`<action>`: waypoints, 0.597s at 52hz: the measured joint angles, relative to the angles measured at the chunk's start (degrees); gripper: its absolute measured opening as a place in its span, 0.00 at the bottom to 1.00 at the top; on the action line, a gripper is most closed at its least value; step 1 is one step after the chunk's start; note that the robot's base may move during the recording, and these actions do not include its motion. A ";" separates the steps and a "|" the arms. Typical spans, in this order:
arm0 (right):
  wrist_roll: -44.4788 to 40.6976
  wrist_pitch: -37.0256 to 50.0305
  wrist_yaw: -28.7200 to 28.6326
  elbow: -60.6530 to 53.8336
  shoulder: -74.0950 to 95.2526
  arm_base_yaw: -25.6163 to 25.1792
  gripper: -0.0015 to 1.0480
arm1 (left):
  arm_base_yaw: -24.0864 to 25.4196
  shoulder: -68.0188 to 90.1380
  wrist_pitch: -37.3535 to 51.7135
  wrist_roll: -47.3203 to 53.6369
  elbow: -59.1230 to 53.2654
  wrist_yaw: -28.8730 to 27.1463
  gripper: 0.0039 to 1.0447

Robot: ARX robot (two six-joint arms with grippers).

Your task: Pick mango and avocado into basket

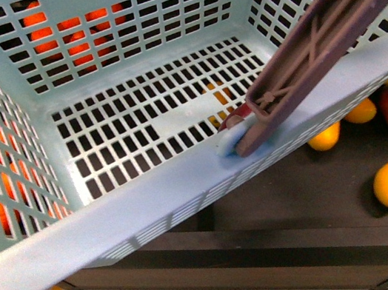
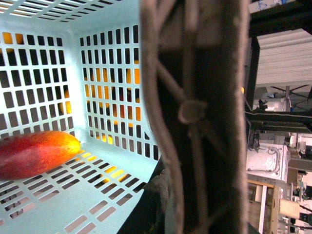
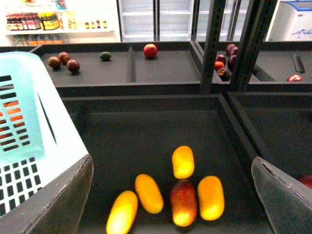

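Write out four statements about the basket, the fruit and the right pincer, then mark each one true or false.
1. A red-and-orange mango lies on the floor of the basket. True.
2. The right pincer is shut on a mango. False: its jaws stand wide apart with nothing between them, above the fruit.
3. Five mangoes lie on the dark shelf under the right pincer. True.
4. The basket's handle is mint green like its walls. False: it is brown.
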 joint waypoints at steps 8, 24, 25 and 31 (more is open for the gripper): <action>-0.02 -0.04 -0.17 -0.15 0.04 0.00 0.92 | 0.15 -0.02 0.00 0.20 0.02 -0.35 0.04; -0.02 -0.04 -0.13 -0.15 0.00 0.00 0.92 | 0.15 0.00 0.00 -0.04 0.09 0.48 0.04; -0.02 -0.04 -0.13 -0.15 0.00 0.00 0.92 | 0.15 -0.02 0.00 -0.04 0.09 0.42 0.04; -0.02 -0.02 -0.04 -0.15 -0.07 0.00 0.92 | 0.15 0.00 0.00 0.04 0.13 0.09 0.04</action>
